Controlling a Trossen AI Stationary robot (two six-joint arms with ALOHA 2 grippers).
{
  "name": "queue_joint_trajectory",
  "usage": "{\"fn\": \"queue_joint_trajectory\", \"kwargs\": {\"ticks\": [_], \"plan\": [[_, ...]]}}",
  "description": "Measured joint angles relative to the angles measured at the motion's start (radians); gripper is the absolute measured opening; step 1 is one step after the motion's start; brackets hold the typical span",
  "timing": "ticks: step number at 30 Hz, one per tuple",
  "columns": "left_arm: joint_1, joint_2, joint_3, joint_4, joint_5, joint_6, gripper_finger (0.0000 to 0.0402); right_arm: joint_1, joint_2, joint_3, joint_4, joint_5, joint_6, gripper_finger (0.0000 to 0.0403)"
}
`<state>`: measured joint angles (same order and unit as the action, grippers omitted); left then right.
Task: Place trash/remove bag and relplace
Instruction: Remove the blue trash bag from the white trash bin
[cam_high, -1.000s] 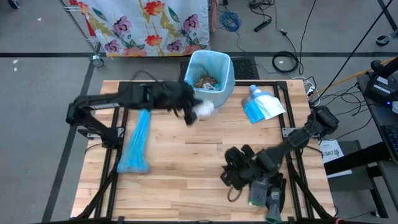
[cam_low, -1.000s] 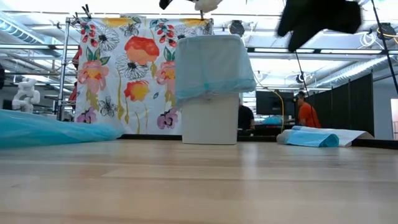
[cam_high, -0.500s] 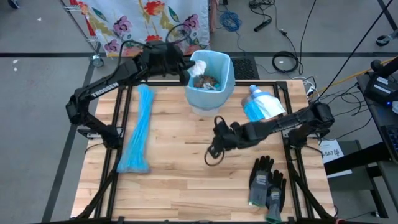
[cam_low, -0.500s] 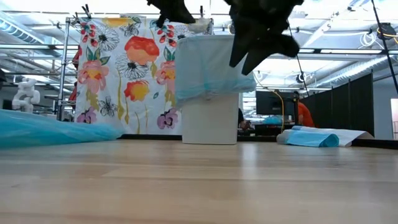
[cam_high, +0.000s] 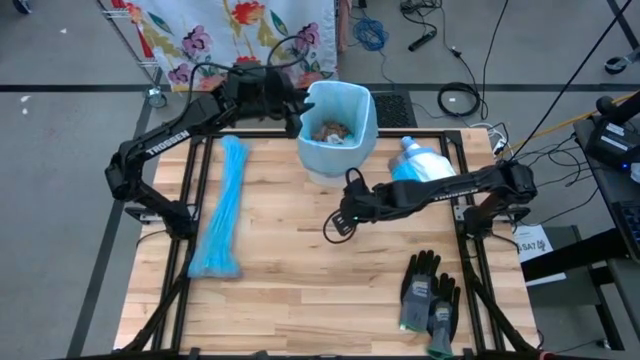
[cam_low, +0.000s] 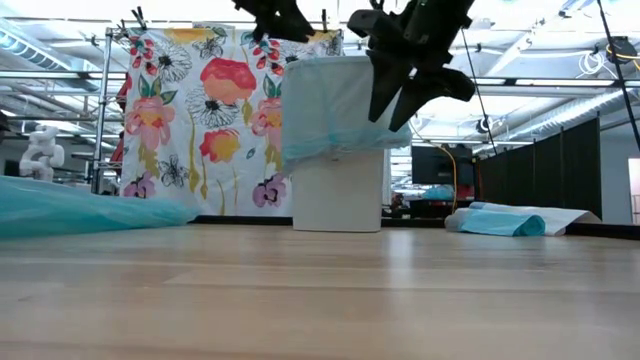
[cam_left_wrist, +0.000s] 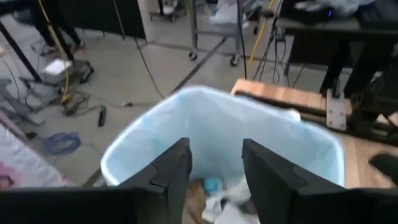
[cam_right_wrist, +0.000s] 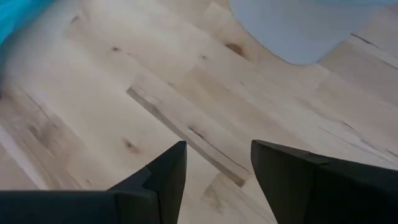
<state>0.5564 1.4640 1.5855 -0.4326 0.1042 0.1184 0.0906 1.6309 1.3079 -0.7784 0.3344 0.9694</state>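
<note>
Much of the small white waste bin with its pale blue plastic liner (cam_high: 337, 121) is hard to read. From above, only a brown and white jumble of trash (cam_high: 333, 131) shows at its bottom. In the left wrist view the heap is cut off by the frame edge and partly covered by that arm's own fingers (cam_left_wrist: 166, 177); a blue scrap and white tissue bits (cam_left_wrist: 217, 198) can just be made out. In the low view the liner's skirt hides the bin's upper wall, and the contents cannot be seen at all.

The left gripper (cam_high: 291, 106) hangs at the bin's rim on the side away from the right arm. Its two dark fingers stand apart with nothing between them; only the bin's inside shows through the gap.

The right gripper (cam_high: 336, 222) hovers above the bare light wood table (cam_high: 300, 290), in front of the bin. Its fingers (cam_right_wrist: 163, 180) are spread and hold nothing; whether it is close to the wood is hard to judge, probably well clear, going by the low view.

On the table lie a long folded roll of turquoise plastic bags (cam_high: 222, 210), a blue-and-white packet (cam_high: 420, 168) beside the bin, and a pair of grey-black work gloves (cam_high: 428, 293) near the front edge.
</note>
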Motion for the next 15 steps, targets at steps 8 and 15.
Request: {"fn": "queue_joint_trajectory", "kwargs": {"ticks": [8, 15], "plan": [[0.048, -0.063, -0.075, -0.101, 0.197, -0.007, 0.0159, 0.033, -0.097, 0.000, -0.235, 0.089, 0.146, 0.0171], [0.172, -0.202, -0.294, -0.084, 0.248, -0.034, 0.0160, 0.130, -0.133, -0.052, -0.353, 0.144, 0.342, 0.0171]]}}
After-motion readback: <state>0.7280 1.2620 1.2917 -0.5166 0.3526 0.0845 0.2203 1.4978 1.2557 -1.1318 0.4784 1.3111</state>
